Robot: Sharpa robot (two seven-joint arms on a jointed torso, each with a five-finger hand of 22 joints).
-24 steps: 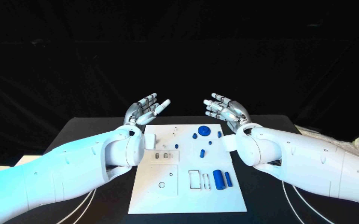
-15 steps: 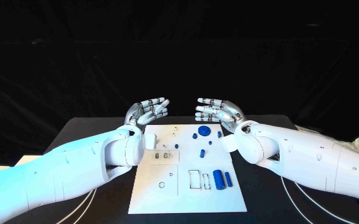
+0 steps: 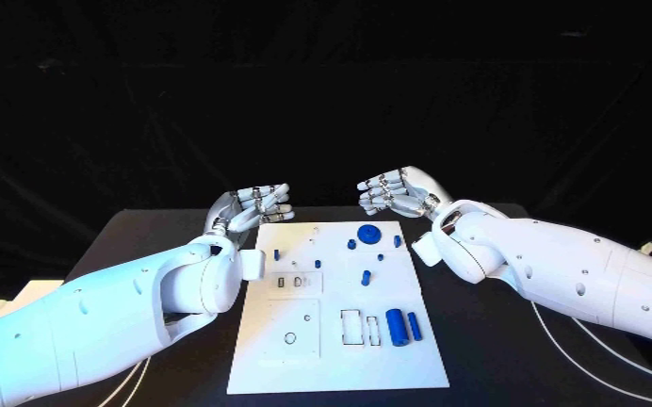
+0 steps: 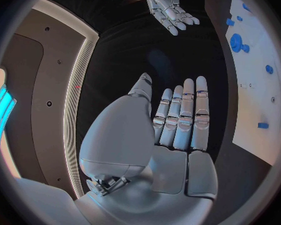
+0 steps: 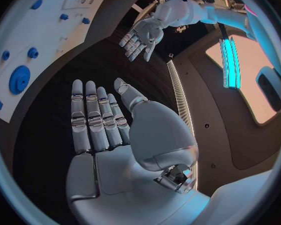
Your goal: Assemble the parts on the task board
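Both hands, left [image 3: 258, 205] and right [image 3: 396, 194], hover empty with fingers partly curled beyond the board [image 3: 340, 369], which lies mid-counter. Best to settle on one part, perhaps the gear [image 3: 369, 233], and descend slowly, fingers apart.

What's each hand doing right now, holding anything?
Left hand: part open, fingers partly curled, holding nothing.
Right hand: part open, fingers partly curled, holding nothing.

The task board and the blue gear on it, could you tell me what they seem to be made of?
Task board: looks like matte white plastic, flat with cut slots. Gear: probably blue plastic, even colour, toothed rim visible in the right wrist view. Neither is certain.
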